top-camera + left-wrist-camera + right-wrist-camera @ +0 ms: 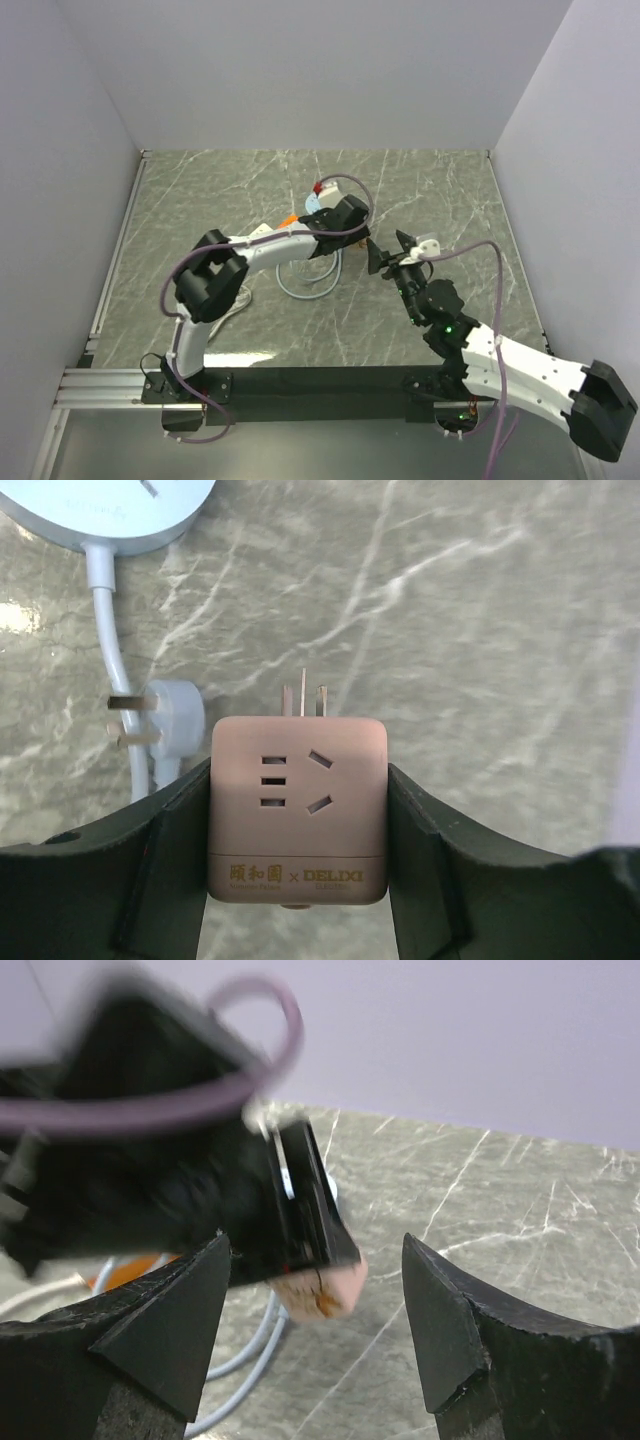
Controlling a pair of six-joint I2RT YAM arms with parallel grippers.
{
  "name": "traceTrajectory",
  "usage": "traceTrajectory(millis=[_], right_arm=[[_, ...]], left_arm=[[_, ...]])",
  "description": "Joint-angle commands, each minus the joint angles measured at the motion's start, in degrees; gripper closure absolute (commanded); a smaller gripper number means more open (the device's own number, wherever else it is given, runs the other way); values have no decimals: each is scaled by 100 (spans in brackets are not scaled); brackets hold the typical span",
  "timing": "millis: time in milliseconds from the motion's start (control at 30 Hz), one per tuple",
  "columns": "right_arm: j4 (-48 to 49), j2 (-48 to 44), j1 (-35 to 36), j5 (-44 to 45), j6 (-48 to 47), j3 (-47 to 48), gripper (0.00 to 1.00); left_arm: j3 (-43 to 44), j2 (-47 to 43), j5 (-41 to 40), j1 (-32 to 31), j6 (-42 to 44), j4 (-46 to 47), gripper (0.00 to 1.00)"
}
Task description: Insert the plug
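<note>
**LEFT HAND CLAMPED ON CUBE, PLUG OFF ITS FINGERTIP; RIGHT HAND APART**

Left gripper (298, 780): both fingers (165, 830) are pressed flat against the sides of a pink cube (298, 825). The cube sits square in the grip with its socket face toward the wrist camera. Its metal pins point straight out ahead of the fingertips.

Plug (170, 712): white, lying on the table (480, 630) just ahead of the fingertip at the left of the wrist view. It is near the cube's pins but apart from them. Its two visible pins point sideways, away from the cube. A white cable (105, 610) runs beside it. The cable passes back under that same finger and forward to a pale blue round hub (100, 510), which lies farther ahead on the same side. Cannot tell whether this cable belongs to the plug.

Right gripper (315, 1250): the jaws stand well apart, with nothing gripped and nothing touched. Straight ahead of its fingertips is the left gripper, blurred, with a pink corner of the cube showing beneath it. In the top view the two grippers face each other, near but apart.
</note>
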Motion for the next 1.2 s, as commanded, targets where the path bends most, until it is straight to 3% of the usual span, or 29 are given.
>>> traceTrajectory(millis=[0,167,367,533,567,667,733,767,1167], right_arm=[[-54,-533,-48,195,365,-117,24],[-143,-667,-65,46,375,-117,24],[-143,325,-74,125,357,181,23],[-108,704,-74,54,445,182,22],[-108,695,-74,72,445,173,23],[-151,608,-74,98,584,103,22],[-160,555,-74,124,603,50,22],[-195,546,-74,124,620,32,22],[-257,967,-109,37,997,76,21]], left_arm=[[481,370,-397,-63,266,-362,99],[657,547,-818,-72,424,-397,99],[1192,907,-1039,-72,696,-695,98],[1141,917,-531,-28,925,-512,80],[1010,873,-477,-28,951,-363,66],[904,741,-284,-19,1057,-239,48],[930,732,-213,-10,1075,-274,41],[956,732,-187,-10,1023,-361,23],[87,-85,393,139,1443,332,13]])
